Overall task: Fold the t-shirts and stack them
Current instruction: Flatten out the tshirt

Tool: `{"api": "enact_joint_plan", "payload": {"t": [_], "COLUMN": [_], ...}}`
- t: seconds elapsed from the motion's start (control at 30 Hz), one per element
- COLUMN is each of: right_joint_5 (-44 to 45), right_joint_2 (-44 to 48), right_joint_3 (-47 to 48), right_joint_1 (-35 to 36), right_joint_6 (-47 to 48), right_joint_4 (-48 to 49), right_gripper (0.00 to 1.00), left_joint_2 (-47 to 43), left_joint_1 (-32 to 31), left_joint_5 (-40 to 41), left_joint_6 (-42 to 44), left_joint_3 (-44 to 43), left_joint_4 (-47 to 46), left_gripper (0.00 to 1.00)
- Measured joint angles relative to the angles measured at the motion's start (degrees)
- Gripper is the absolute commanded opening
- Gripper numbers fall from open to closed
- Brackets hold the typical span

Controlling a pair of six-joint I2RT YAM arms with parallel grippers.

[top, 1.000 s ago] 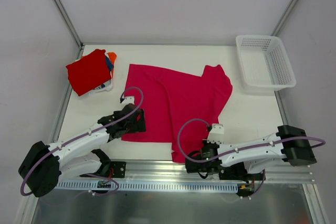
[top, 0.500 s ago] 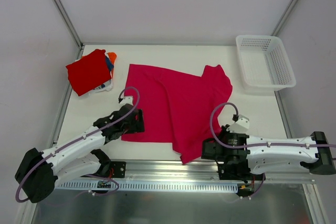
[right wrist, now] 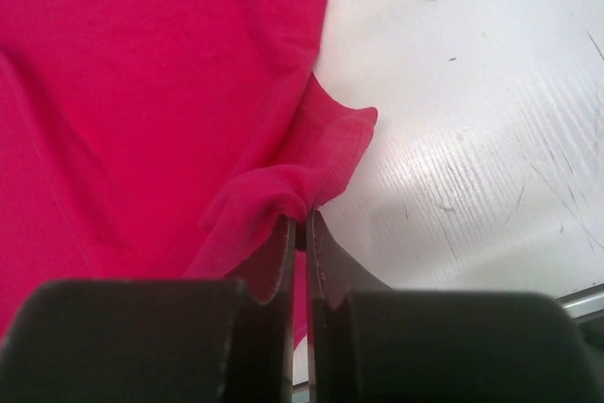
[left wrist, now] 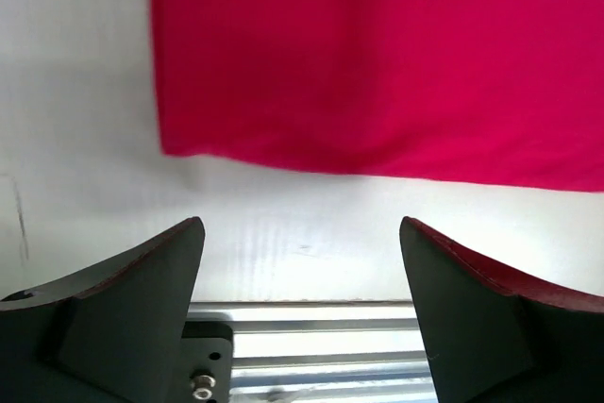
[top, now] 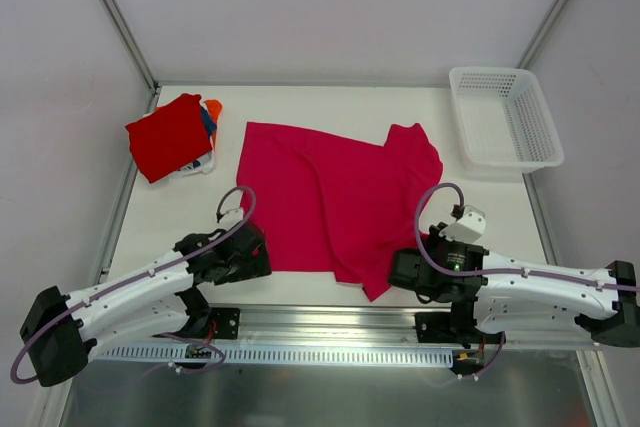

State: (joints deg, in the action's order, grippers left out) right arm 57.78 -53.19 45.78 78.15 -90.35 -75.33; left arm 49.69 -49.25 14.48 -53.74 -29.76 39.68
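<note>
A magenta-pink t-shirt (top: 335, 192) lies spread in the middle of the table. My right gripper (right wrist: 302, 224) is shut on its near right hem corner (right wrist: 330, 153), at the table's front in the top view (top: 385, 282). My left gripper (left wrist: 300, 261) is open and empty, just in front of the shirt's near left corner (left wrist: 189, 129); in the top view it sits at the front left (top: 250, 247). A folded red t-shirt (top: 168, 135) tops a stack at the back left, with orange, blue and white cloth edges (top: 208, 117) showing under it.
A white plastic mesh basket (top: 505, 117) stands at the back right corner. The aluminium rail (top: 330, 322) runs along the table's front edge, just below both grippers. White walls enclose the table on three sides.
My right gripper has lifted the shirt's near hem corner higher and moved it toward the back. My left gripper has drawn back toward the front edge, off the shirt's left corner.
</note>
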Motion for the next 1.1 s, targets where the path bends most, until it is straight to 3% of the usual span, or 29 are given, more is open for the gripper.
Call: {"api": "enact_joint_plan", "payload": {"t": [0.17,0.43,0.9,1.1], "right_joint_5": [0.9,1.0,0.9,0.8], "right_joint_2": [-0.2,1.3,2.8,1.3], "right_joint_3": [0.0,-0.4,-1.8,-1.8], "right_joint_1": [0.0,0.0,0.0,0.0], "right_joint_6": [0.7,2.8,4.6,4.9], "right_joint_4": [0.0,0.0,-0.1,-0.1], "right_gripper": [0.00,0.00,0.00,0.00], "left_joint_2": [-5.8,-11.5,-5.7,-3.7], "left_joint_1": [-0.3,-0.3,-0.3,-0.3], "left_joint_5": [2.6,8.4,16.7,17.9], "left_joint_6": [-10.1,-20.6,-25.2,-25.1], "left_joint_3": [7.3,8.7,8.7,8.7], "left_joint_4": [3.8,6.2,5.6,2.4], "left_gripper": [0.84,0.78,0.61,0.61]}}
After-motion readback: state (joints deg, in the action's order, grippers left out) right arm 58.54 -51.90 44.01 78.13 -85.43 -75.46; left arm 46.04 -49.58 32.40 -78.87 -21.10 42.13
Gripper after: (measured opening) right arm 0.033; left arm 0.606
